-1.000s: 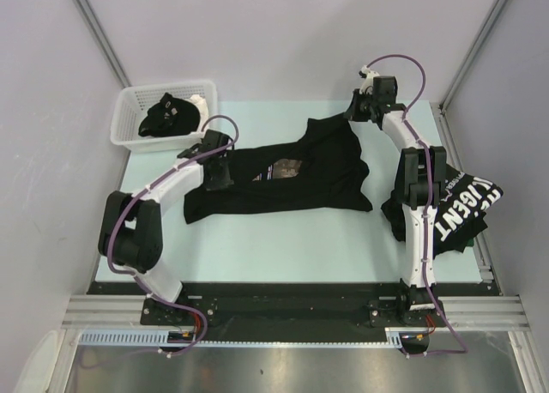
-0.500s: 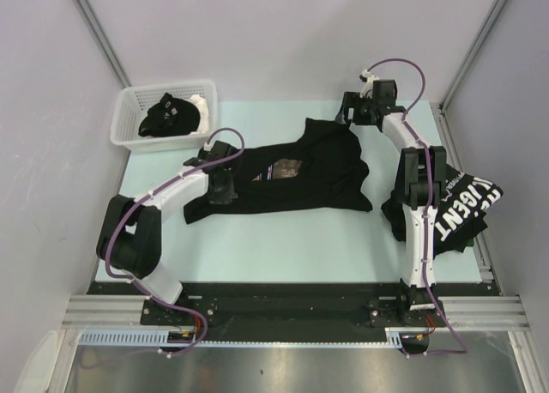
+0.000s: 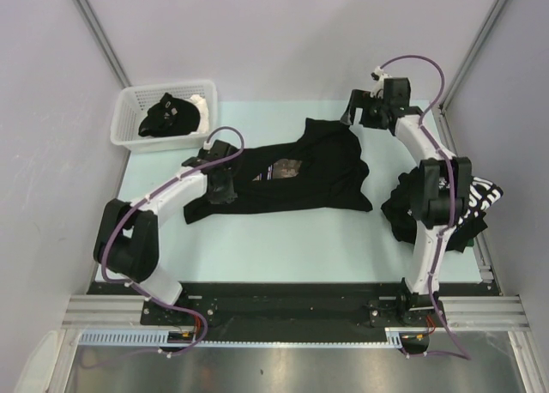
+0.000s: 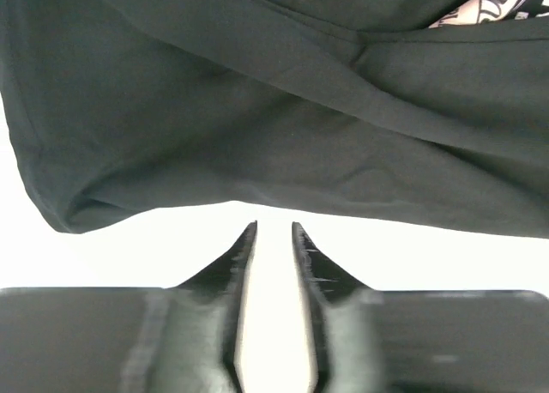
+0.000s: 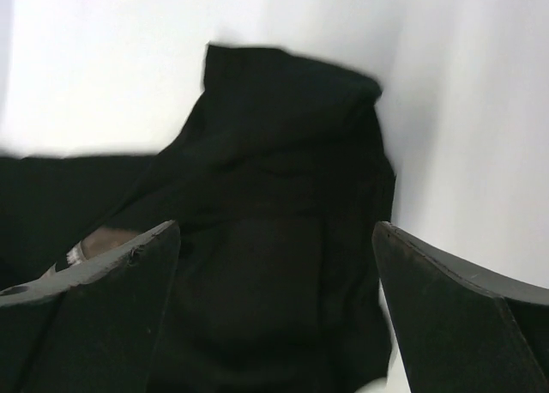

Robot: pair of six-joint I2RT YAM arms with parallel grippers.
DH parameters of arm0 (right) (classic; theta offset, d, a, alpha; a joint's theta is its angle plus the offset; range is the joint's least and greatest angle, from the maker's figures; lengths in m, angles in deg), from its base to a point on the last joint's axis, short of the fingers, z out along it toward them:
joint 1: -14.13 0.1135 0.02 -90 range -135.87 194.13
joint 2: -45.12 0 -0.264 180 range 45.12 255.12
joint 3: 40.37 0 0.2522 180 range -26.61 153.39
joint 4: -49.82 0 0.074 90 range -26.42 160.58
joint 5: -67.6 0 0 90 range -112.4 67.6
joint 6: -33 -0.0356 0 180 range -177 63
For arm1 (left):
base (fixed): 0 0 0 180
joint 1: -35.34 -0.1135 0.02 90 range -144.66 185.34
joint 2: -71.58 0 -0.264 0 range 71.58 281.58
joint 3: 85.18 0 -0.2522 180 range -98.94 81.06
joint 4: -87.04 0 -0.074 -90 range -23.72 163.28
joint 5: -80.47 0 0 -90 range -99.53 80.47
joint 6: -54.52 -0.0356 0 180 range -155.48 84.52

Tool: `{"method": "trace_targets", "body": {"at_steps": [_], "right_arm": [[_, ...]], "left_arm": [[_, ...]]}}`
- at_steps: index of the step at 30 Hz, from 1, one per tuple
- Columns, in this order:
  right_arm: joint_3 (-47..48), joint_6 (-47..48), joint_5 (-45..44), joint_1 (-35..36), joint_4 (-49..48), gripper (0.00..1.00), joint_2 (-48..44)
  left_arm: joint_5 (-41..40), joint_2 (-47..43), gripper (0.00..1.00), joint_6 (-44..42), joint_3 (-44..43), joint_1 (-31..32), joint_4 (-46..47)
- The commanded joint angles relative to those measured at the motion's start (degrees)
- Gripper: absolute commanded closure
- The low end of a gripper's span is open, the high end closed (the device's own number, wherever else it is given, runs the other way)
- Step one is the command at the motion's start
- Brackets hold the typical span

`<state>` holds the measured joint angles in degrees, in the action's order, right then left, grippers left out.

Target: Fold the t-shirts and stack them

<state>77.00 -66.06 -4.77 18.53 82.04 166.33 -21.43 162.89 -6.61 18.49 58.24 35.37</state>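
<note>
Left pincer (image 4: 274, 234) hung low over the desk (image 3: 283, 238), just short of the near hem of the printed t-shirt (image 3: 326, 174), its fingers (image 4: 243, 249) barely apart with only a narrow slit between them and nothing caught there. That t-shirt lay spread and rumpled across the middle of the desk, its reddish-brown print (image 3: 287, 168) partly showing. The right pincer (image 5: 276, 238) hovered over the shirt's far sleeve, jaws wide apart and empty. The lettered t-shirt (image 3: 479, 197) sat bunched at the desk's right edge, partly behind the right arm. A white basket (image 3: 129, 123) at the far left corner held a dark crumpled garment (image 3: 167, 116).
</note>
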Motion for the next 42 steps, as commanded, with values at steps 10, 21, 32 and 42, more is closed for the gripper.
{"method": "trace_targets", "body": {"at_steps": [10, 21, 32, 42], "right_arm": [[-13.18, -1.14, -1.99, 4.82, 5.18, 0.00, -16.61], [-12.56, -0.61, -1.28, 4.47, 8.70, 0.00, -19.95], [-14.67, -1.22, 0.12, 3.16, 8.52, 0.00, -21.63], [-14.93, -0.87, 0.04, 2.89, 9.58, 0.00, -21.63]], "left_arm": [[-7.60, -7.37, 0.41, 1.72, 2.80, 0.31, -6.29], [-8.14, -7.28, 0.22, 5.94, 9.56, -4.43, -1.30], [-8.49, -3.24, 0.23, 3.83, 7.90, -7.78, 2.84], [-7.00, -1.04, 0.25, 2.34, 6.76, -8.22, 6.79]]}}
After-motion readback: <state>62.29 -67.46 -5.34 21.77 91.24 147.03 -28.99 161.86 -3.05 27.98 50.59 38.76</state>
